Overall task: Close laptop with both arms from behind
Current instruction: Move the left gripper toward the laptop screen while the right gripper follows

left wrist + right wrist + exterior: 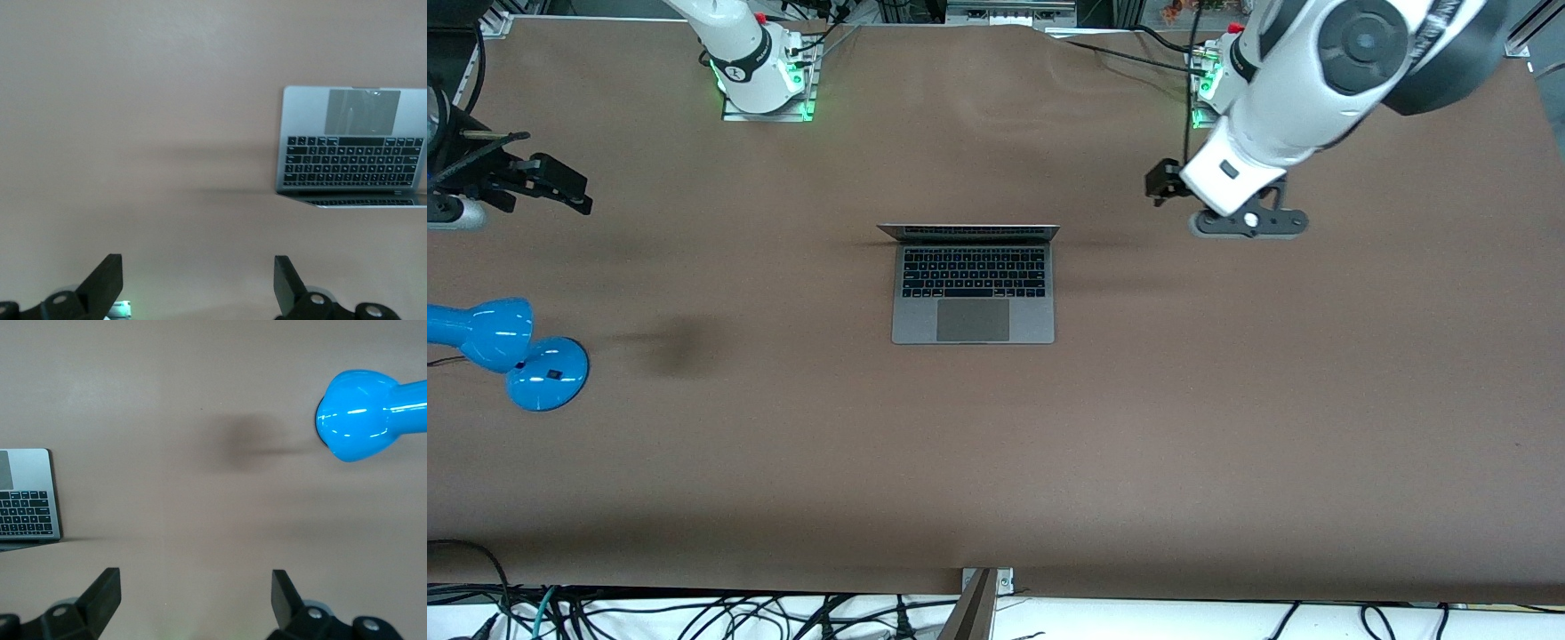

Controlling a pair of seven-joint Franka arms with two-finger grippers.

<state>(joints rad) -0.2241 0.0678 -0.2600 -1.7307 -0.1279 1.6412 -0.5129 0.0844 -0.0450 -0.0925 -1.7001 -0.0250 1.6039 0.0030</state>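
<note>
While the laptop [973, 284] sits open mid-table with bare brown table [1049, 444] around every edge, both arms hang clear. Left gripper [198, 283] and right gripper [196, 600] both have fingers spread wide, holding nothing.

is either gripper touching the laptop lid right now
No, the laptop sits open with bare table all around it; the left gripper and right gripper both hang open over empty brown table.

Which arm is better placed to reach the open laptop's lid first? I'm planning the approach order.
Probably the left. The left gripper, fingers open, hangs over the table beside the laptop, level with its lid. The right gripper, also open, sits farther off, near the blue lamp.
</note>
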